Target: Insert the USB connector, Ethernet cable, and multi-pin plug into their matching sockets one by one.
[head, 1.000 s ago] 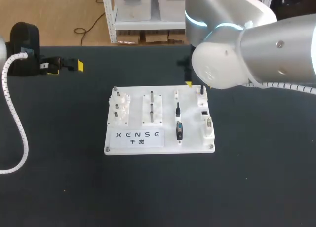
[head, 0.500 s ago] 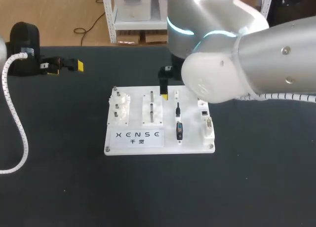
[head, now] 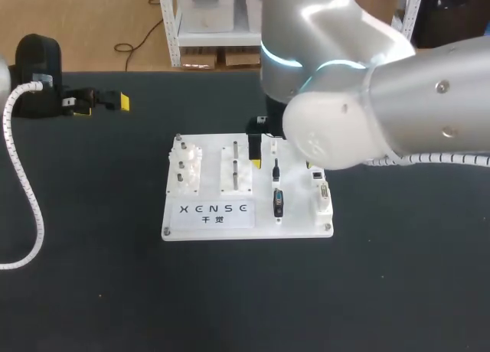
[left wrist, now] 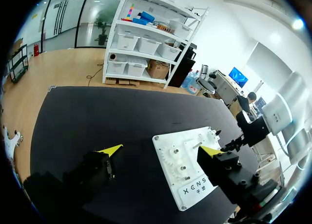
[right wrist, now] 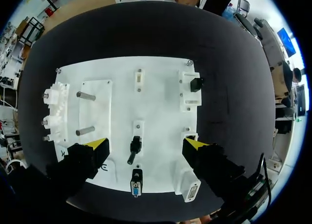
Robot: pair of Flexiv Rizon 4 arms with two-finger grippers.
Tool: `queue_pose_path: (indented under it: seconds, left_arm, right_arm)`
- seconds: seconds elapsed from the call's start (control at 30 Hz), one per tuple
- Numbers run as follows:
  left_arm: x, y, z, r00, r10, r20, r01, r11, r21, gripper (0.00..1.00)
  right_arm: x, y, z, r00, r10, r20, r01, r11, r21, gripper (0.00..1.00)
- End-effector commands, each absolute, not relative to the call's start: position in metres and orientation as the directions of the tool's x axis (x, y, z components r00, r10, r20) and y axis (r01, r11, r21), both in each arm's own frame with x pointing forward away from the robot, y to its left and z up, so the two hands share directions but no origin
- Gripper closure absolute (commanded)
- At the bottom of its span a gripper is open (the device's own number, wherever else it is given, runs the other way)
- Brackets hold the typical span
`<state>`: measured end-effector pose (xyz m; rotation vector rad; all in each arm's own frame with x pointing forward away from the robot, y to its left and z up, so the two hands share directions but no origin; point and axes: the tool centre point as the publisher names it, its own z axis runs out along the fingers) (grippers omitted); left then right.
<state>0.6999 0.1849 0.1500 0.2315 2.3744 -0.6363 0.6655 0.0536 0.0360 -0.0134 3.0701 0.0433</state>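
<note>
R arm [head: 344,115] is over the board [right wrist: 161,73], jaws spread wide & holding nothing, one tip each side of the middle column. The bit that matters: the USB plug [right wrist: 134,148] lies on the board pretty much midway btwn the tips and straight under them. Its long axis runs along the column w/ a slight tilt, so crosswise to the closing line. Imo a straight drop + squeeze should catch its flanks. How much height is left I can't tell. Just in front of it in the same column sits the multi-pin plug [right wrist: 136,182]. L arm [head: 34,76] is well off at the far-left of the table [head: 92,291], jaws open & empty too, so R is way nearer. Count: 2 loose plugs in the middle column, 3 socket blocks down the side column. The top one has a black piece [right wrist: 195,84] in it, prob the Ethernet, not sure.
</note>
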Motion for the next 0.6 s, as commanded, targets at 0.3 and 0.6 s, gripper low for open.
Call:
queue_pose_path:
  seconds: [0.3, 0.6]
  left_arm:
    - [0.6999, 0.1850, 0.1500, -0.767, 0.000, -0.642, 0.321, 0.866, -0.383, 0.00]
    - [0.6999, 0.1850, 0.1500, -0.767, 0.000, -0.642, 0.321, 0.866, -0.383, 0.00]
  right_arm:
    - [0.6628, 0.0573, 0.0366, -0.995, 0.013, -0.101, 0.013, 1.000, 0.000, 0.00]
    - [0.6628, 0.0573, 0.0366, -0.995, 0.013, -0.101, 0.013, 1.000, 0.000, 0.00]
